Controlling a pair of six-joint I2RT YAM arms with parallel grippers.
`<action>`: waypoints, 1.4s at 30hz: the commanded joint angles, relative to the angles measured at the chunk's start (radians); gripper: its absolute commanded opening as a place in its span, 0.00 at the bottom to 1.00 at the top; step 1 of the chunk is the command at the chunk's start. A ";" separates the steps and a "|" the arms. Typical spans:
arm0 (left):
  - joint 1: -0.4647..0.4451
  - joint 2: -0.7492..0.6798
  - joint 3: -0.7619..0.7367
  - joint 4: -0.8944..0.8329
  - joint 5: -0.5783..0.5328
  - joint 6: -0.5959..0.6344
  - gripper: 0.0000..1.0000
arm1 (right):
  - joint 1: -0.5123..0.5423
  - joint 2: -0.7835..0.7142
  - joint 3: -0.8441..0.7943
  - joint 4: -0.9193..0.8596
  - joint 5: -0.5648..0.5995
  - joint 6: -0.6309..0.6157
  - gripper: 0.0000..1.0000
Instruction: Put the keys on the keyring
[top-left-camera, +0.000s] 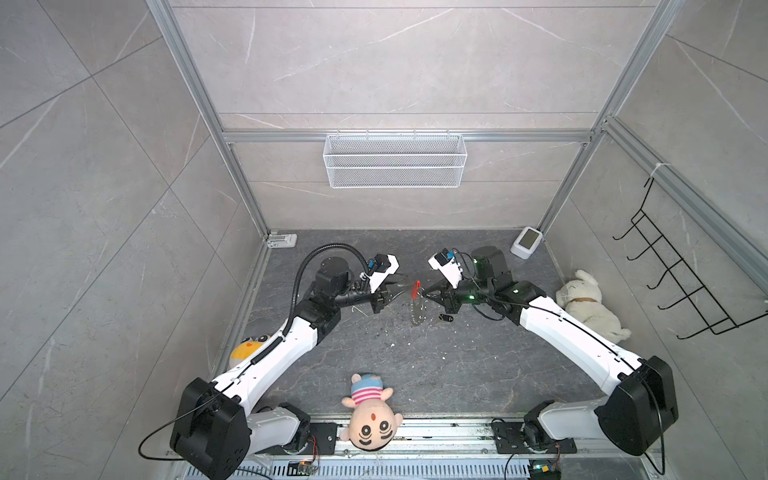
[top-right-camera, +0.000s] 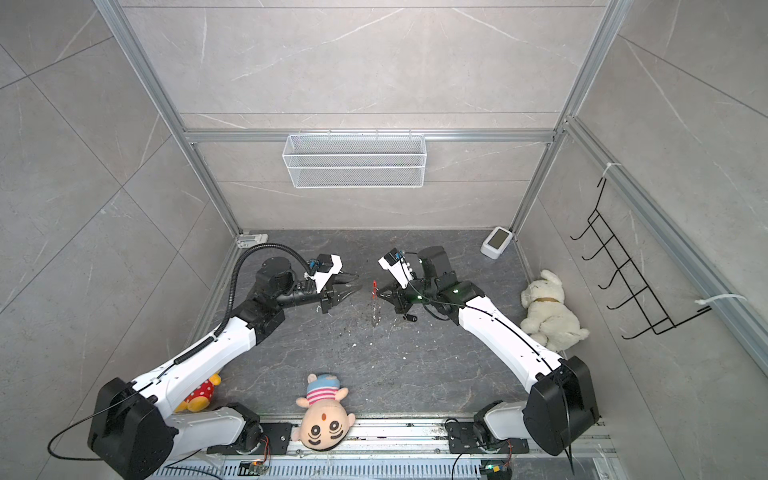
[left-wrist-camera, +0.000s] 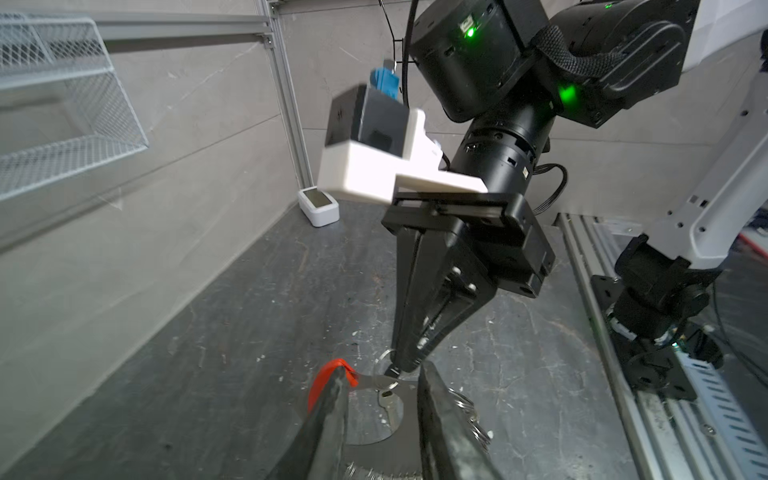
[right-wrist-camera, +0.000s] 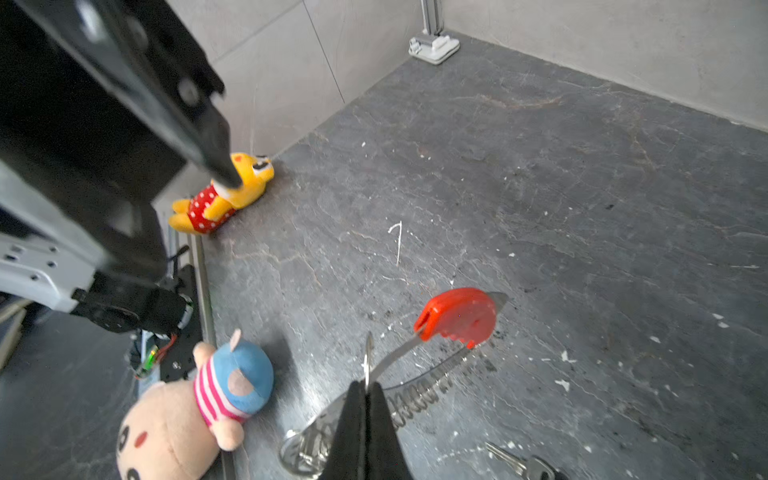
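Basket of white wire mesh hangs on the rear wall rail, upper centre in both top views. Through its mesh only wall tile shows.

Black hook rack is fixed to the wall at the right of the frame.

Three plush toys lie on the dark stone floor:
- striped-hat doll at lower centre, head over the front rail;
- white dog at mid right, against the wall;
- yellow bear at lower left, partly hidden by the left arm.

Small white box sits in the rear right corner.

Subject item, keyring: it stands upright at mid-frame between the two grippers. It is an oval metal band with a red segment at its top and small silver rings strung along its lower run.

Right gripper: jaws are closed tight on the keyring's band, just beside the red segment.

Left gripper: jaws stand narrowly apart. In the left wrist view its fingers flank the band, and the red segment lies against one of them.

Subject item, keys: a tiny dark head with a dull metal blade. They lie flat on the floor just right of and below the keyring, apart from it, and sit at the lower right of the right wrist view.
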 joint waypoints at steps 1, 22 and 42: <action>0.005 0.031 0.099 -0.396 -0.018 0.278 0.29 | 0.029 -0.003 0.015 -0.048 0.031 -0.142 0.00; 0.005 0.190 0.231 -0.503 0.176 0.330 0.23 | 0.104 -0.007 0.044 -0.016 -0.035 -0.169 0.00; 0.005 0.220 0.254 -0.557 0.230 0.330 0.00 | 0.118 -0.019 0.067 -0.015 -0.042 -0.162 0.00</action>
